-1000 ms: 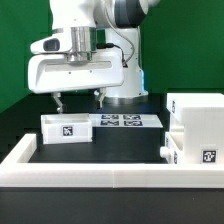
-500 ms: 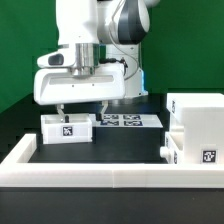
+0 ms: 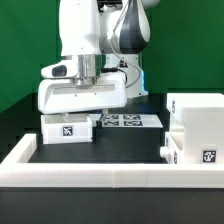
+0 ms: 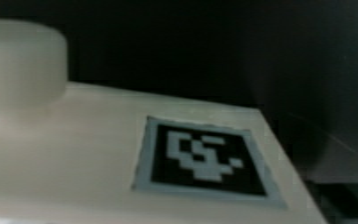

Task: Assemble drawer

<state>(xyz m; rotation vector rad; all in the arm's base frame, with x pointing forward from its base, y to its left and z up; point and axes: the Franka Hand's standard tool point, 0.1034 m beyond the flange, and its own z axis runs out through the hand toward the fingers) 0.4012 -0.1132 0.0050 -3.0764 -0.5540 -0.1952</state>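
Claw (image 3: pixel 79 115) sits low over the small tray (image 3: pixel 66 129) on the exterior view's left of the black worktop (image 3: pixel 110 150), its opening hidden (cannot tell); the big box (image 3: pixel 197 118) stands at the right, marker board (image 3: pixel 128 121) between.

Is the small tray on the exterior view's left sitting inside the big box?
No, the small tray stands alone on the black table, well apart from the big box.

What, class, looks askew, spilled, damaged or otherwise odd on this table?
Nothing stands out. The small tray sits upright under the hand, the box and second tray stand square at the exterior view's right, and the marker board lies flat.
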